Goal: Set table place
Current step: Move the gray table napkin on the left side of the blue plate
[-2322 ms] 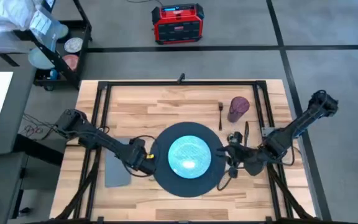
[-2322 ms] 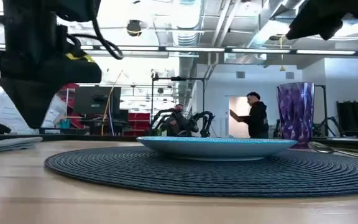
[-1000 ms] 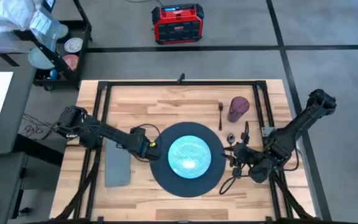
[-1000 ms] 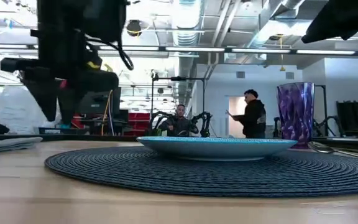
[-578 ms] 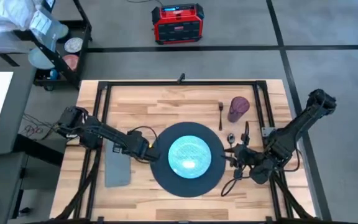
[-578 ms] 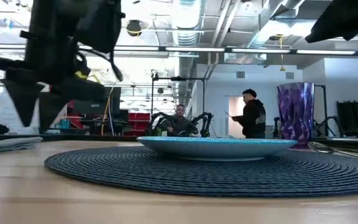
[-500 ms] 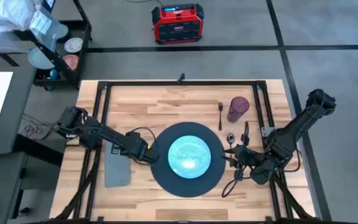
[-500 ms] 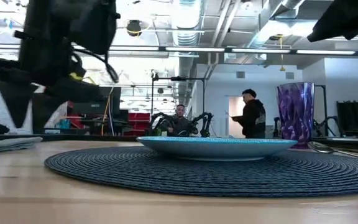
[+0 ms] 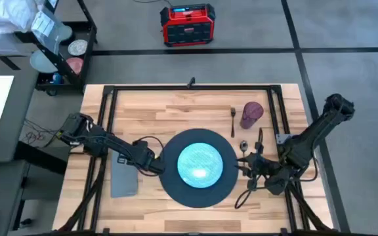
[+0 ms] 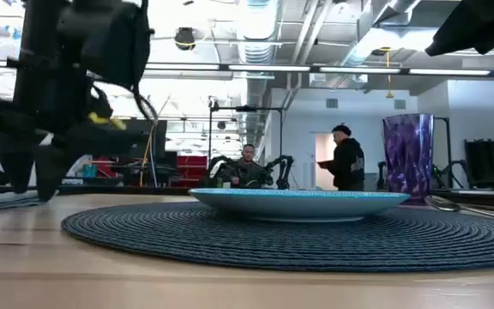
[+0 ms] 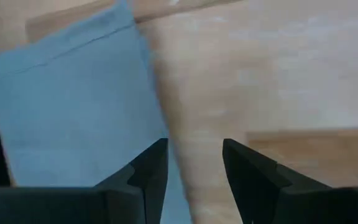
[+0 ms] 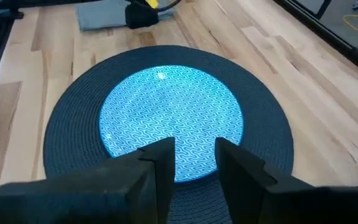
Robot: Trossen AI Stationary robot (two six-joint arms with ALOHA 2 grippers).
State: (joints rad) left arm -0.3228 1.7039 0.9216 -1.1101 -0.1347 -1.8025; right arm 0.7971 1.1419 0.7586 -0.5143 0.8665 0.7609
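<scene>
Napkin [image 9: 125, 178], grey folded cloth, lies flat near the table's [image 9: 176, 108] left edge; the left gripper [image 9: 151, 164] hovers beside it, fingers parted, empty. Right gripper [image 9: 247, 166], parted and empty, faces the patterned teal plate [image 9: 200, 164] centred on the round woven mat [image 9: 169, 180]

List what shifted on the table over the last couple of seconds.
The left claw drew back off the mat toward the napkin, open and empty. The right claw stayed where it was. Plate, cup, fork and spoon stayed put.
</scene>
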